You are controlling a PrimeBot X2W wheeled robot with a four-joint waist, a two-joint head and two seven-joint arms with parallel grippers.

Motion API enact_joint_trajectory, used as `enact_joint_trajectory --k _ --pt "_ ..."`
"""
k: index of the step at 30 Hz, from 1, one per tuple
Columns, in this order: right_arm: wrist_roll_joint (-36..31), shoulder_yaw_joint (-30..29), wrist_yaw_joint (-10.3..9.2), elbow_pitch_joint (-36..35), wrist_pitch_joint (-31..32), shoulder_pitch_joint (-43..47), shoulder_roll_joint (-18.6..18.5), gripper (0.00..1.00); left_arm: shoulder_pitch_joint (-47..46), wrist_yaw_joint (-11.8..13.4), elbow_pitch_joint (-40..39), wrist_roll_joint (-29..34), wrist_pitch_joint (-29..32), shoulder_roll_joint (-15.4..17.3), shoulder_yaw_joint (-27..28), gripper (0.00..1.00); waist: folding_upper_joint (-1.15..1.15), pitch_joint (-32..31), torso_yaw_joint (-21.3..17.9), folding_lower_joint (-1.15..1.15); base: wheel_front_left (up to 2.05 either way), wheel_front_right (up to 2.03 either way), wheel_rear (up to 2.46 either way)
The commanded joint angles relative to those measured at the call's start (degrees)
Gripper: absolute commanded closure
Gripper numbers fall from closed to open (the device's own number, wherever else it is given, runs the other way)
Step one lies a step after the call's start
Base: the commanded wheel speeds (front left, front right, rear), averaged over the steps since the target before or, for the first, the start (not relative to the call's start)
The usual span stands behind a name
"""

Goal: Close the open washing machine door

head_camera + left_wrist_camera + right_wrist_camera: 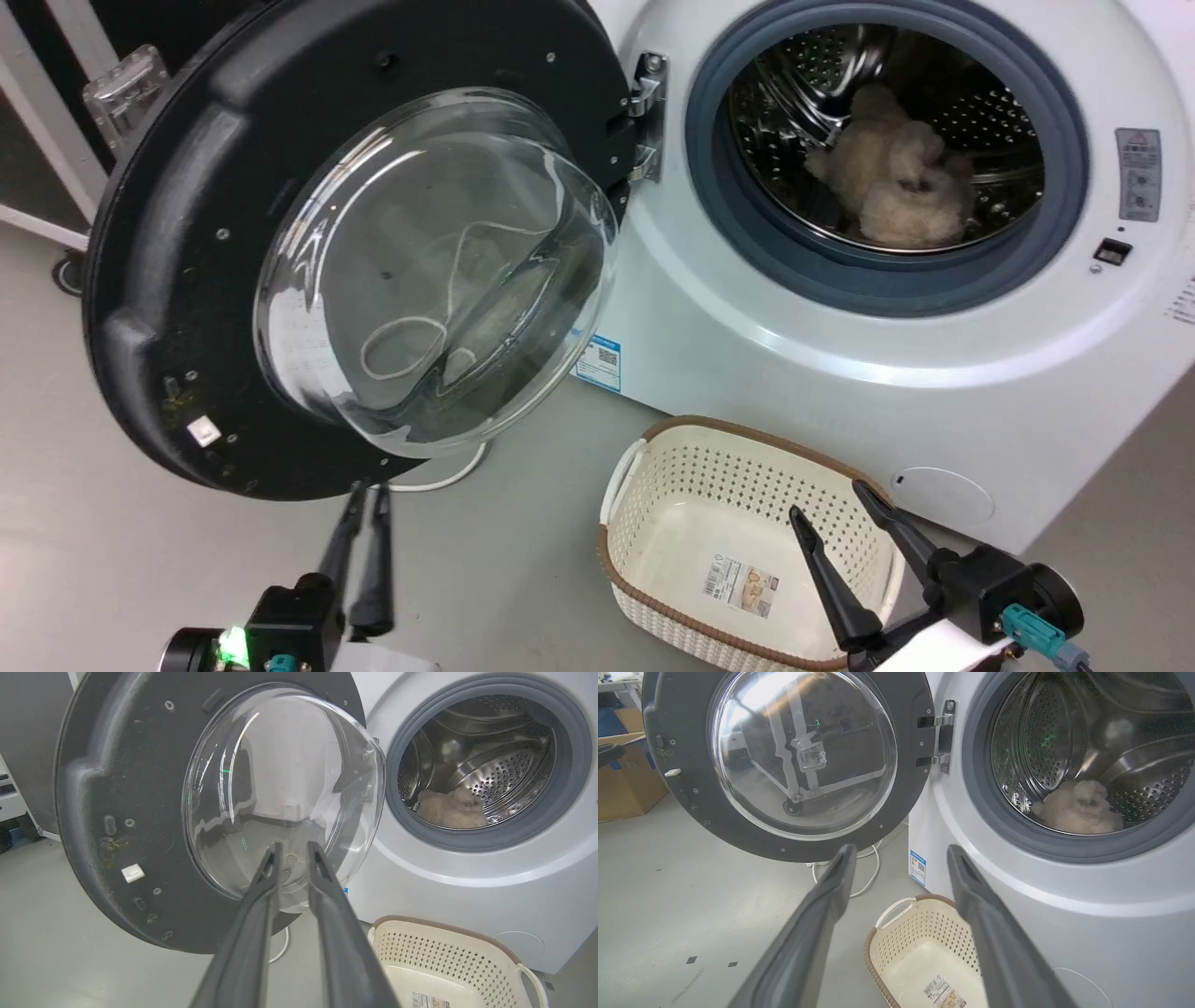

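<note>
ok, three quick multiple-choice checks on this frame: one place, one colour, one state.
1. Where is the cream basket?
A. on a shelf
B. on the floor in front of the washing machine
C. on top of the machine

2. What colour is the gasket around the drum opening?
A. grey-blue
B. red
C. yellow

3. How does the washing machine door stand?
A. latched shut
B. lying flat on the floor
C. swung open on its hinge

Answers:
1 B: it stands on the floor below the opening.
2 A: a grey-blue ring rims the steel drum.
3 C: the door hangs wide to the left and the drum is exposed.
</note>
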Motion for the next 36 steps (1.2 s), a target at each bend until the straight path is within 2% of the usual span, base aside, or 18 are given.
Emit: enact_joint_trajectory --k 1,4,9,13,17,20,29,33,36 --pt "0.5 0.3 0.03 0.3 -0.7 -0.2 -0.4 0.0 0.8 -0.3 -0.1 -0.6 -0.8 0.2 -0.2 1.0 0.0 0.0 0.7 0.0 0.0 0.0 0.0" --pt "0.6 0.2 0.04 0.4 -1.1 0.4 -0.3 0.0 0.3 -0.6 -1.6 -2.0 -1.1 0.2 1.0 1.0 0.0 -0.1 1.4 0.0 0.0 0.0 0.0" --pt "0.5 -1.2 0.04 -0.2 -1.9 2.2 -0.9 0.0 -3.7 -2.8 -7.8 -6.7 -2.0 0.9 7.7 1.0 0.0 1.3 3.1 0.0 0.0 0.0 0.0" --pt "0.4 -2.0 0.04 -0.6 -2.3 3.1 -1.2 0.0 -7.0 -4.3 -7.6 -9.7 -2.3 1.9 11.1 1.0 0.0 2.0 3.7 0.0 0.0 0.0 0.0" --pt "0.4 -2.1 0.04 -1.3 -2.7 3.3 -1.8 0.0 -13.1 -5.5 -4.8 -17.6 -2.0 3.9 17.4 1.0 0.0 4.0 2.7 0.0 0.0 0.0 0.0" --pt "0.7 -1.9 0.04 -1.8 -3.1 2.7 -2.9 0.0 -18.9 -5.6 -1.1 -26.3 2.0 5.7 22.5 1.0 0.0 5.9 1.7 0.0 0.0 0.0 0.0" --pt "2.5 -1.1 0.04 -2.4 -4.2 0.9 -6.0 0.0 -34.1 -1.6 14.5 -46.4 17.1 14.7 35.5 1.0 0.0 10.6 -1.2 0.0 0.0 0.0 0.0" --pt "3.1 -0.9 0.05 -2.4 -4.3 0.4 -6.8 0.0 -39.0 2.0 21.4 -56.0 26.6 14.9 38.9 1.0 0.0 11.5 -2.2 0.0 0.0 0.0 0.0" --pt "3.4 -0.7 0.05 -2.4 -4.3 -0.1 -7.1 0.0 -40.0 4.2 24.3 -60.2 34.2 15.3 39.2 1.0 0.0 11.9 -2.9 0.0 0.0 0.0 0.0"
